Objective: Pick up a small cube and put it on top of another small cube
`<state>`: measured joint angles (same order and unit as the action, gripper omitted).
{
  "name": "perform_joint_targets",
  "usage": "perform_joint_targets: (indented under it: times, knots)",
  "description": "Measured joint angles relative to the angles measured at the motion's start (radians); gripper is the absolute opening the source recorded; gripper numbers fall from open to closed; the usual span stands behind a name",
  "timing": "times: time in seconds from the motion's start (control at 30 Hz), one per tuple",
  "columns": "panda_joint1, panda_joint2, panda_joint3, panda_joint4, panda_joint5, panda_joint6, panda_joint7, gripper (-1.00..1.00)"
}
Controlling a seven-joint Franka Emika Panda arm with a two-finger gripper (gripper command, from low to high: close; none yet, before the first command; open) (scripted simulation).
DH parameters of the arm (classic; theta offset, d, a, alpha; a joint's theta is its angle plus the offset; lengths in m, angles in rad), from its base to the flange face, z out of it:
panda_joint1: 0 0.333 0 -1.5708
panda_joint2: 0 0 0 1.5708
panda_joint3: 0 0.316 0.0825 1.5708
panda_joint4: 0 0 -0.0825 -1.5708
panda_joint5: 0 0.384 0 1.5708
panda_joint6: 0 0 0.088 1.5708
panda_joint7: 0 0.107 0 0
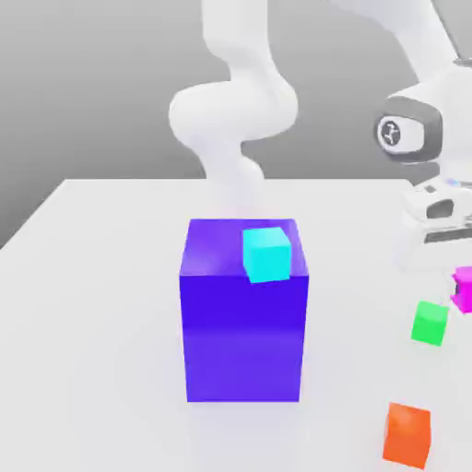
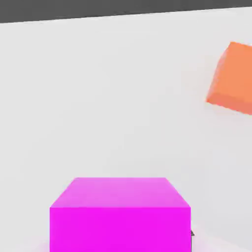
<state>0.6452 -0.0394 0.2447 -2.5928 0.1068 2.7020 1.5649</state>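
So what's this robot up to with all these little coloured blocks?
The robot arm's gripper is shut on a small magenta cube, near a green cube, which seems to be where it will go. An orange cube sits apart, and a cyan one is on the big blue block.

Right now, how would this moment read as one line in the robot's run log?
gripper: shut on magenta cube | green cube: on table, nothing on top | cyan cube: on blue block
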Motion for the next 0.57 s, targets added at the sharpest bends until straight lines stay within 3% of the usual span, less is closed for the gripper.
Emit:
perform_joint_targets:
  times: [0.1, 0.23, 0.43, 0.47, 0.57]
  knots:
    - [0.087, -0.010, 0.048, -0.004, -0.005, -0.016, 0.133, -1.00]
    - [0.057, -0.012, 0.048, -0.095, -0.060, -0.032, 0.309, -1.00]
    - [0.064, 0.166, 0.005, -0.110, -0.214, 0.126, 0.449, -1.00]
    - [0.072, 0.192, -0.007, -0.109, -0.235, 0.149, 0.464, 1.00]
    - [0.072, 0.192, -0.007, -0.109, -0.235, 0.149, 0.464, 1.00]
